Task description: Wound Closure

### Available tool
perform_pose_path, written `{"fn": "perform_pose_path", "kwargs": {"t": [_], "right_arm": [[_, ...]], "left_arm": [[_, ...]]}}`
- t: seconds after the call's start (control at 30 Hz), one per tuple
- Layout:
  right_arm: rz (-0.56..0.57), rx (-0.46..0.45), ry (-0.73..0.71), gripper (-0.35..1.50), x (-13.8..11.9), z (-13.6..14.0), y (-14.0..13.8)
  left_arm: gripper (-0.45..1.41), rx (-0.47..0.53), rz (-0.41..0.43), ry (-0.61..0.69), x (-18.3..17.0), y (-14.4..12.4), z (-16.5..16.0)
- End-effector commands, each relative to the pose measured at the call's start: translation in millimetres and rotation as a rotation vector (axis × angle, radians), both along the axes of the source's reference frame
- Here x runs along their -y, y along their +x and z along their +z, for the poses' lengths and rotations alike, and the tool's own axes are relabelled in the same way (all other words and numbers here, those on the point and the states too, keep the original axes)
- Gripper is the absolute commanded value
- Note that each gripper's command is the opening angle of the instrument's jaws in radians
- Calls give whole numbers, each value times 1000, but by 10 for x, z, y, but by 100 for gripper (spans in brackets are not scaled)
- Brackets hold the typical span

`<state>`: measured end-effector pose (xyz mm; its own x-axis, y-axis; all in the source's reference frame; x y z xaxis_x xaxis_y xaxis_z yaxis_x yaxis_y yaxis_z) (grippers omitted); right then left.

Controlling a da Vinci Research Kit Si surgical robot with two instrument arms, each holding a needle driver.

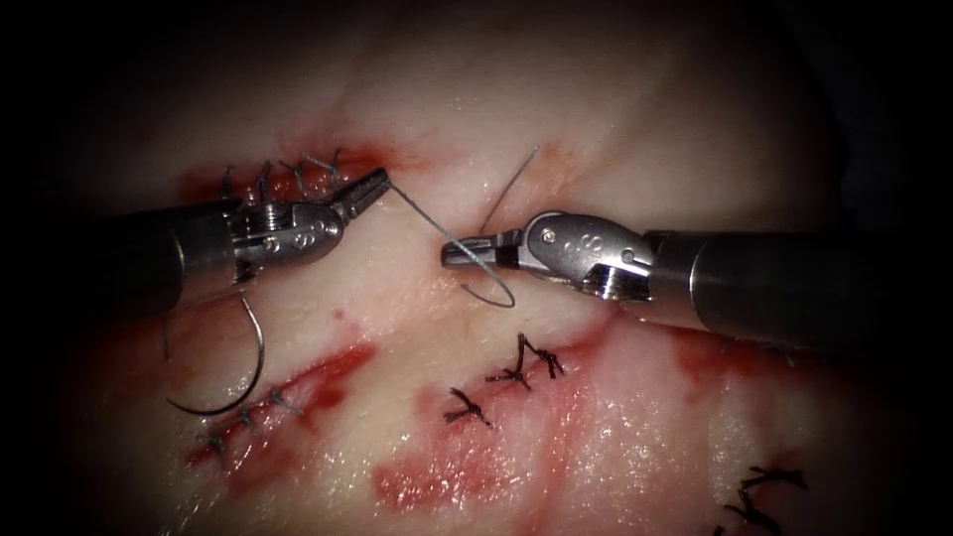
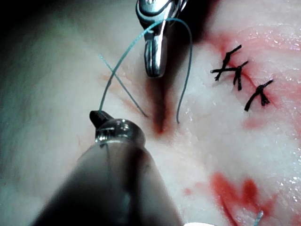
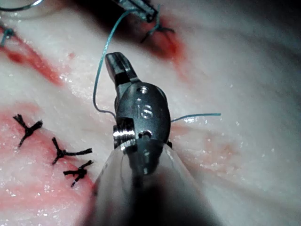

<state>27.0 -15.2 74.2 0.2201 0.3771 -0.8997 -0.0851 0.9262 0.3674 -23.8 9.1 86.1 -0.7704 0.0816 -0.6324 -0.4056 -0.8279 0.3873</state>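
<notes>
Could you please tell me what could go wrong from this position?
1. The thin blue-grey thread, gripped by the left end effector, is merely looped around the shut right end effector, which seems to grip nothing. The loop could slip off.
2. The curved steel needle lies loose on the pale pork tissue below the left tool, not in it. Tension on the thread might drag its point across the surface.

Dark surround beyond bright spotlight

needle (image 1: 243, 372): upper end hidden under left tool's (image 1: 372, 186) shaft
thread (image 1: 417, 208): loop partly hidden behind right tool (image 1: 455, 256)
</notes>
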Motion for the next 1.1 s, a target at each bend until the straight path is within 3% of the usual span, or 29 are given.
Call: {"fn": "perform_pose_path", "kwargs": {"t": [0.03,0.4,0.53,0.83,1.0,1.1], "right_arm": [[6,-21,11,-35,-3,2,11],[67,-187,71,-35,-5,-8,31],[84,-228,82,-35,-6,-7,40],[262,-302,78,-35,-21,-13,38],[289,-292,73,-35,-23,-11,52],[302,-281,71,-13,-26,-7,60]], "left_arm": [[-45,-3,-2,-7,-5,-6,8],[-45,-32,-28,-45,11,-32,47],[-45,-27,-36,-40,15,-37,48],[-45,-25,-35,-43,33,-34,45],[-45,-24,-37,-46,44,-41,40],[-45,-21,-37,-44,50,-46,34]]}}
